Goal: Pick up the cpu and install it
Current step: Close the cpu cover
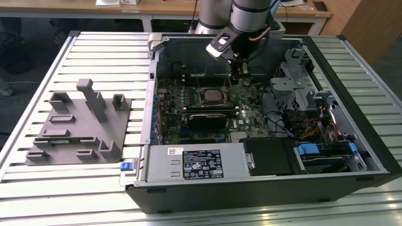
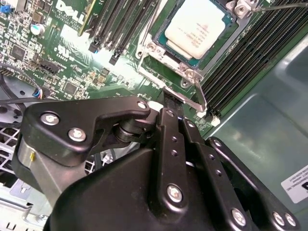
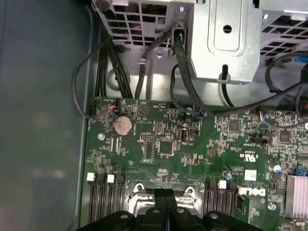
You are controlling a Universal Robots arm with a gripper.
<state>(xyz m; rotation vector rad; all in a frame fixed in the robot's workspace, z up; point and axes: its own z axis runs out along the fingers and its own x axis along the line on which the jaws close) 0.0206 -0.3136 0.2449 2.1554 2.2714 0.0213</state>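
Observation:
The cpu (image 1: 210, 96) lies flat in the socket of the green motherboard (image 1: 188, 123), inside the open computer case; its pale silver top (image 2: 199, 24) sits within the metal socket frame. My gripper (image 1: 242, 75) hangs low over the board, just beyond the socket on the exterior view's right. Both wrist views show its black fingers pressed together with nothing between them, and the gripper (image 2: 172, 98) tip is close to the socket frame's edge and a thin metal lever (image 2: 201, 98). In the first wrist view the gripper (image 3: 166, 195) points at the socket's rim.
Black memory slots (image 2: 240, 57) flank the socket. A metal drive cage (image 1: 295, 84) and loose cables (image 1: 314, 127) fill the case on the exterior view's right. A power supply (image 1: 195, 162) sits at the front. A grey moulded fixture (image 1: 75, 127) stands on the slatted table (image 1: 94, 52).

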